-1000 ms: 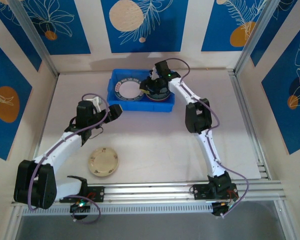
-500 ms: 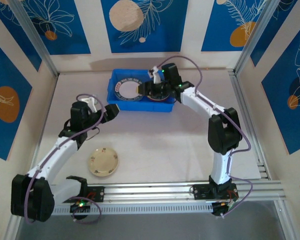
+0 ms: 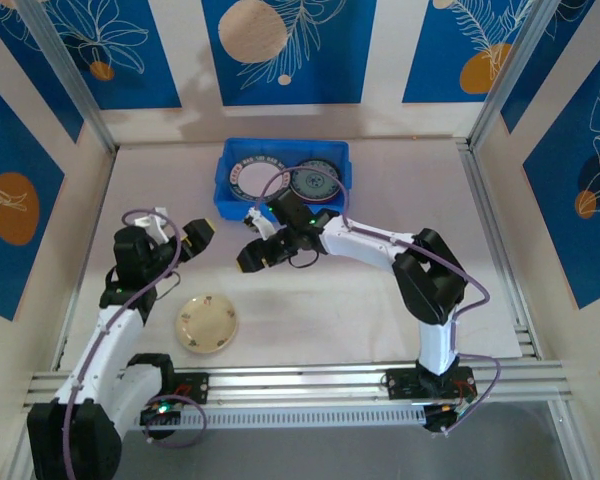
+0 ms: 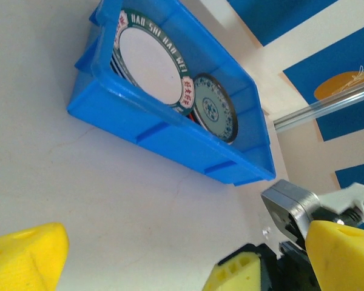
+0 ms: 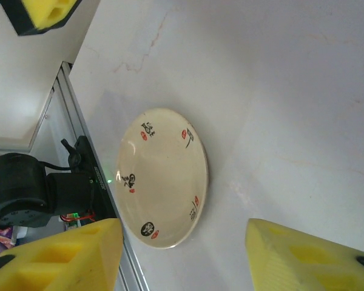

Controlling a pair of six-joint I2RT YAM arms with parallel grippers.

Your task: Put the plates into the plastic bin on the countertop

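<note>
While bin (image 3: 223, 182) holds plates (image 3: 262, 181), cream plate (image 3: 207, 323) outside

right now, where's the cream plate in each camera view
top external: cream plate lower left, near the front rail.
right wrist: cream plate centre frame, front rail to its left.
left wrist: aimed at the blue bin instead.
shared landmark: the front rail.

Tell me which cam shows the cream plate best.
Right wrist: the cream plate sits large and unblocked on the countertop, with the red and black marks on its face clear. Top external shows the cream plate whole but small, marks faint.
</note>
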